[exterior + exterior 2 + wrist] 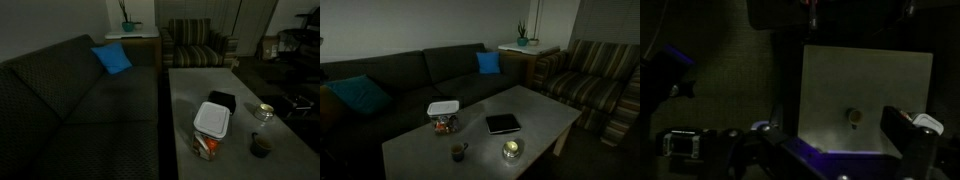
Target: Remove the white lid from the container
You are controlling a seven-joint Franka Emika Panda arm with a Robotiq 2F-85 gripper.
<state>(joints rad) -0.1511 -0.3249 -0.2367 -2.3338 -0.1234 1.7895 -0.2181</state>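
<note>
A: Left to right: white lid [212,118] sits closed on the container [207,146], near the sofa-side edge of the table [190,90]. Black box [221,101] is near it, dark mug [260,146] further right.
B: Risk?
A: Only 1 arm, so nothing pins the tub. A tight lid could drag it up, tip it and spill the contents. Dim light hurts aiming.
B: Gripper [795,150]?
A: Wrist view is dark, but it's fully open. Seems to hold nothing. It's above the table, touching nothing.
</note>
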